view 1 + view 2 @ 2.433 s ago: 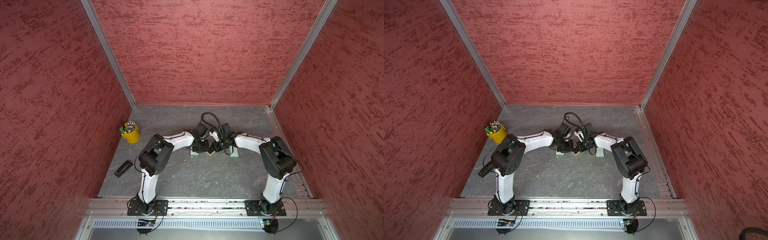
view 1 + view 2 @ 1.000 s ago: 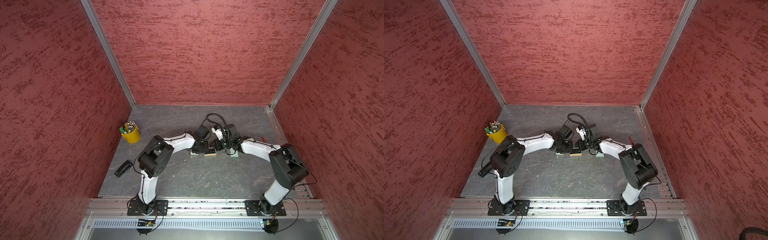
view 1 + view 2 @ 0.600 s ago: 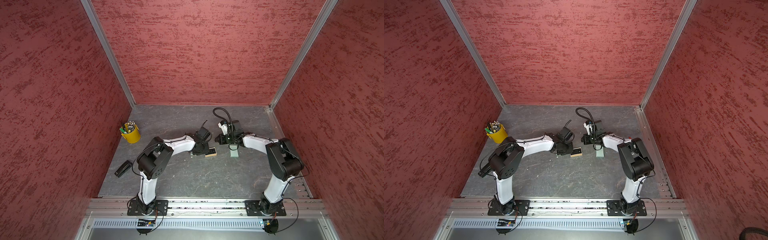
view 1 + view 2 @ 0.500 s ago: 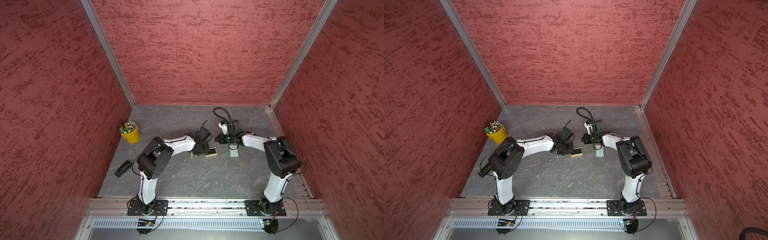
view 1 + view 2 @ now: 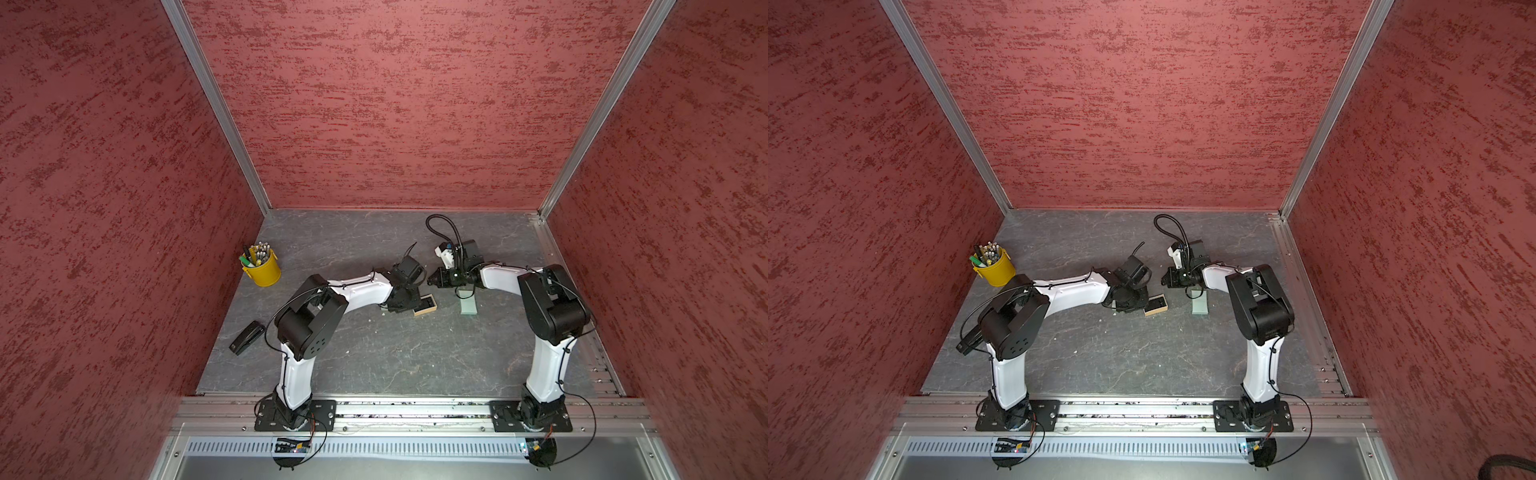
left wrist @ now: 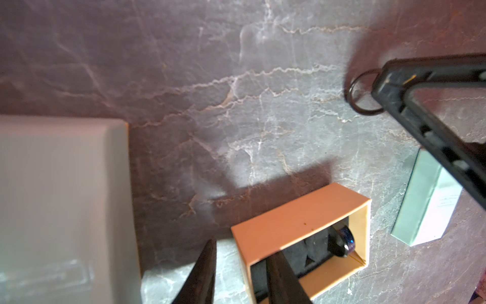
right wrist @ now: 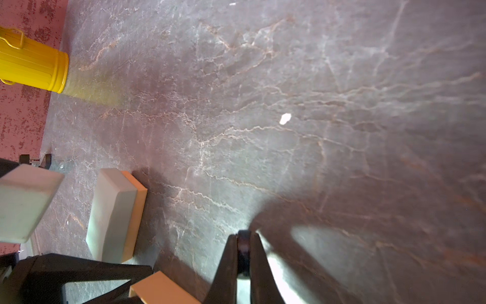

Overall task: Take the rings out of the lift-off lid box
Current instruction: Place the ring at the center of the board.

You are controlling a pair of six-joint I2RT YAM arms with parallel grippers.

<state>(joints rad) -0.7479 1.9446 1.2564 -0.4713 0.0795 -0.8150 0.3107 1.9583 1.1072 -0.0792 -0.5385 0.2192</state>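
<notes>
Box [image 6: 297, 221] mid-counter [image 5: 395, 357], ring [image 6: 342, 240] inside; lid [image 5: 468, 306] just right; pencil cup [image 5: 262, 270] back-left, stapler [image 5: 247, 337] front-left.

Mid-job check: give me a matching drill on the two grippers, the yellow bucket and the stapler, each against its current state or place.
Things:
1. right gripper
2. left gripper
3. yellow bucket
4. stapler

States:
A. holds pens
B. shut on a black ring
C. one finger inside, one outside the open tan box
D. lies flat on the table beside the left arm

Pairs: 1-B, 2-C, 3-A, 4-D
</notes>
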